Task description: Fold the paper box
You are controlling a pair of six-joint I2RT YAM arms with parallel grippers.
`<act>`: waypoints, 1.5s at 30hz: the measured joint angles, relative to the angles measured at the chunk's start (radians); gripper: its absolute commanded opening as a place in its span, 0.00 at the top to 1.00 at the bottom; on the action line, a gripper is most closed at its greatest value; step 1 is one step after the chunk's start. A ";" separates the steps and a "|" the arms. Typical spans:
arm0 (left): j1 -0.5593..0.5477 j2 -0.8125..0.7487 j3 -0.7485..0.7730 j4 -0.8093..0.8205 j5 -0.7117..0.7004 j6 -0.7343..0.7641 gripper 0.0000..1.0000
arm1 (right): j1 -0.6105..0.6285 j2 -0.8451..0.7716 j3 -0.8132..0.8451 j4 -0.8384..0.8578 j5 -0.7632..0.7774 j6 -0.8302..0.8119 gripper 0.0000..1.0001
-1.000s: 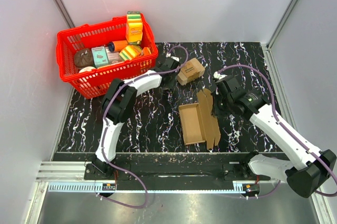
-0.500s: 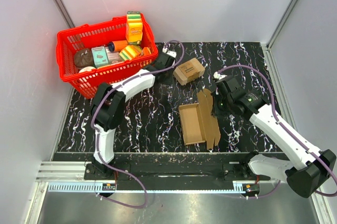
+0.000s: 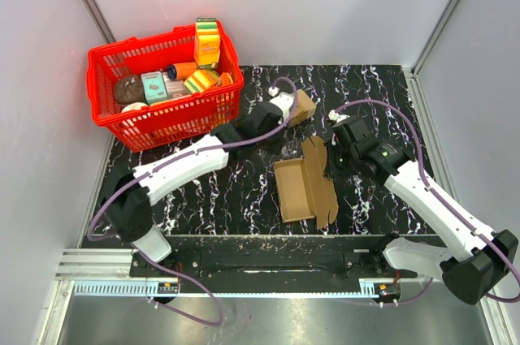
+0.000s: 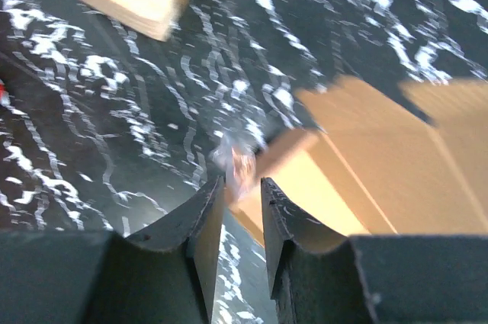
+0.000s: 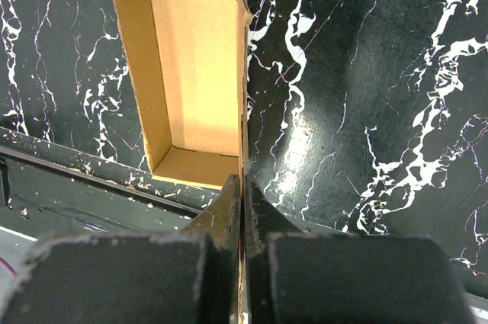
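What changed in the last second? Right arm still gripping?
The left arm lifted, swinging the left gripper from beside the small printed box toward the far corner of the paper box, fingers apart, holding nothing. The paper box hardly moved. The right gripper stayed shut on its side wall; the red basket did not move.

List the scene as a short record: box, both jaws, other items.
paper box: open tray, walls up, lid panel unfolded on its right
right jaws: shut on the paper box's right-hand wall
left jaws: slightly apart, holding nothing, near the tray's far end
small cardboard box: behind the tray, apart from it
red basket: far left corner, holding goods
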 measured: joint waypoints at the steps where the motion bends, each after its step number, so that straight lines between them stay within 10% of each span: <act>1: -0.037 -0.026 -0.013 0.004 0.000 -0.011 0.69 | 0.000 0.001 -0.001 0.002 -0.002 0.000 1.00; 14: -0.229 -0.097 -0.187 0.012 0.009 -0.114 0.53 | 0.000 0.001 -0.008 0.013 -0.002 0.000 1.00; 33: 0.053 -0.099 -0.089 0.065 0.024 -0.077 0.37 | -0.163 0.022 0.049 -0.114 0.203 0.021 1.00; 45: 0.061 0.228 0.083 0.105 0.184 -0.011 0.22 | -0.198 0.099 0.115 -0.178 0.368 -0.011 1.00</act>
